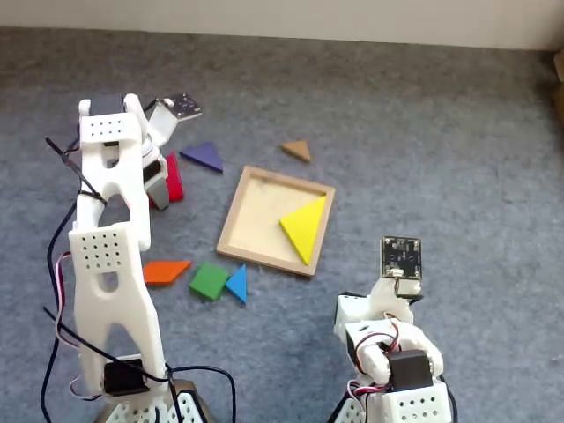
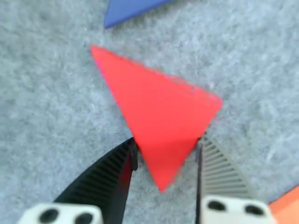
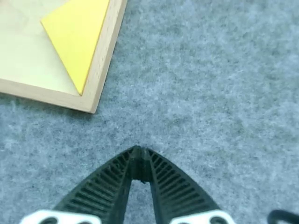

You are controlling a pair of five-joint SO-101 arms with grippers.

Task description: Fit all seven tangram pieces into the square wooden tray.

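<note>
my left fingers (image 2: 110, 175) had pinched red triangle (image 2: 159, 121) at tapering corner, mid-frame. looked thin, light, stiff, slick. wedge could squirt out, so deeper hold seemed safer. my right fingers (image 3: 163, 182) closed, empty.

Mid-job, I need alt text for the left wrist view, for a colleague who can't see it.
A red triangle is pinched between the two fingers of the left gripper, one corner pointing back toward the camera, over grey carpet. A blue piece and an orange piece show at the frame's edges.

Seven tangram pieces (image 1: 174, 181) (image 1: 204, 157) (image 1: 298, 151) (image 1: 307, 226) (image 1: 165, 271) (image 1: 209, 281) (image 1: 237, 283), one tray (image 1: 264, 262).
</note>
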